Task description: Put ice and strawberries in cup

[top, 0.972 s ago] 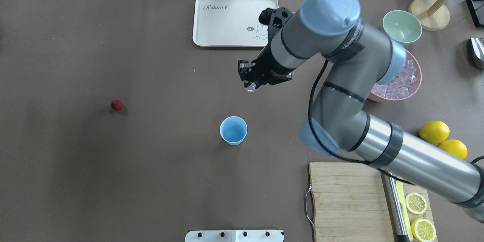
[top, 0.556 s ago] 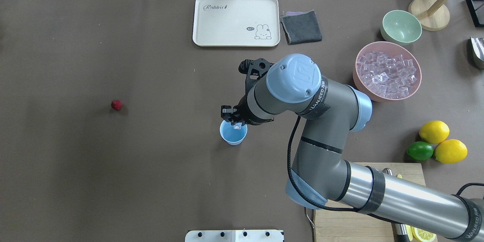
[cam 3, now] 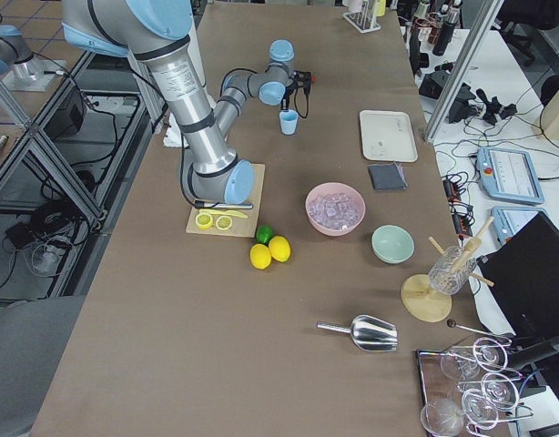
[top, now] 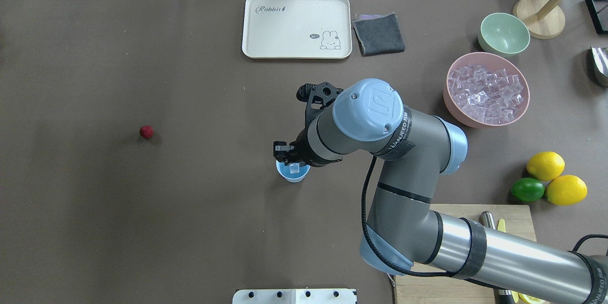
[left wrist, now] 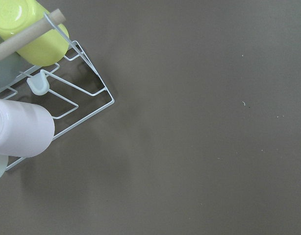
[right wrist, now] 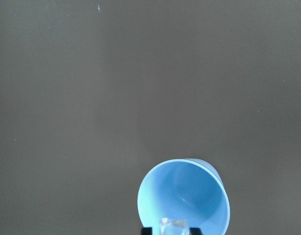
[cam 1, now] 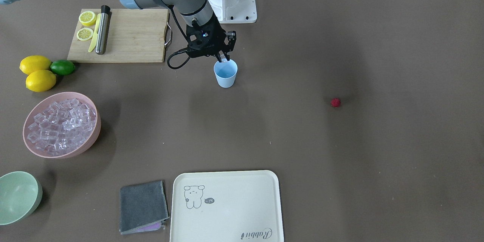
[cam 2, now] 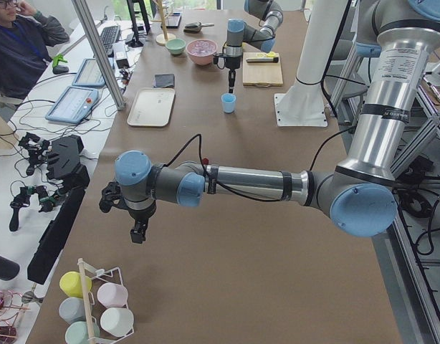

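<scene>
At the table's far left end, the left gripper (cam 2: 137, 233) is hanging over the table beside a rack of cups (left wrist: 67, 93), well apart from the task's things. Whether its fingers are apart or together cannot be told. The strawberry (top: 146, 131) is lying alone on the brown table (top: 190, 228), well to the left of the cup (top: 295, 177) and nearer the left gripper.

At the centre, the right gripper (cam 1: 223, 59) is pinching one cube (right wrist: 173, 227) between narrowly set fingertips and hovering over the cup's mouth. The wrist view is showing the cube above the near part of the opening, inside the rim, with no ice showing in the blue interior.

The coming move is turning on this: the upright cup is sitting directly beneath the cube, so letting go should drop it in, probably without sideways correction. The cup is standing free and looks light, so a fingertip catching its rim could tip it. The table is flat, and the nearest other things are well apart.

To the right, the pink bowl (top: 463, 121) is holding the rest of the ice (top: 487, 92).
</scene>
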You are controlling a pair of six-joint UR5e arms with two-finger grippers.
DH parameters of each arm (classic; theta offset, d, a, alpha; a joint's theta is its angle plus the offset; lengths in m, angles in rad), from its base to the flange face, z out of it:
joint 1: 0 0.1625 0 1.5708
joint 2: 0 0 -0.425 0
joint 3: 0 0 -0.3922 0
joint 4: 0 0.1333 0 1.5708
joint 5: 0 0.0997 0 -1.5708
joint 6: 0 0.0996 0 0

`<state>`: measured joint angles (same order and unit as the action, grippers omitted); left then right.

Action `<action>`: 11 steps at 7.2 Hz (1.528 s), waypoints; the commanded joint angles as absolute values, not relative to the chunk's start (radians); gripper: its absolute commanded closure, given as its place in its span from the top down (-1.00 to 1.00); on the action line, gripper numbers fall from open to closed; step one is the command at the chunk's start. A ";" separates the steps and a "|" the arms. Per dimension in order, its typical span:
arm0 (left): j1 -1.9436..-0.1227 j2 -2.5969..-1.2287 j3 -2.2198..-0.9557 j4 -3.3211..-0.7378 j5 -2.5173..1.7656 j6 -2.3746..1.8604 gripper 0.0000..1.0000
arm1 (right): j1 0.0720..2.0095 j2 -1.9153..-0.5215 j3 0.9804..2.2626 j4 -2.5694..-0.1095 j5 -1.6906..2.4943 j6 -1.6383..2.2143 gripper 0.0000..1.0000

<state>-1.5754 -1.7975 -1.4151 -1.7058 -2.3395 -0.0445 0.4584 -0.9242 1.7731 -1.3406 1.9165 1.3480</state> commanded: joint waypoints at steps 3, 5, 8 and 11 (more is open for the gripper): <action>-1.572 -1.801 -1.413 -1.706 -2.339 -0.046 0.96 | 0.526 -0.926 1.821 -1.328 1.933 1.348 0.99; -1.560 -1.801 -1.414 -1.706 -2.339 -0.046 0.96 | 0.743 -0.998 1.850 -1.342 2.111 1.295 0.99; -1.560 -1.801 -1.419 -1.707 -2.341 -0.048 0.96 | 1.053 -1.213 1.847 -1.397 2.287 0.723 0.99; -1.546 -1.815 -1.416 -1.707 -2.342 -0.048 0.96 | 1.201 -1.285 1.829 -1.721 2.295 0.294 0.98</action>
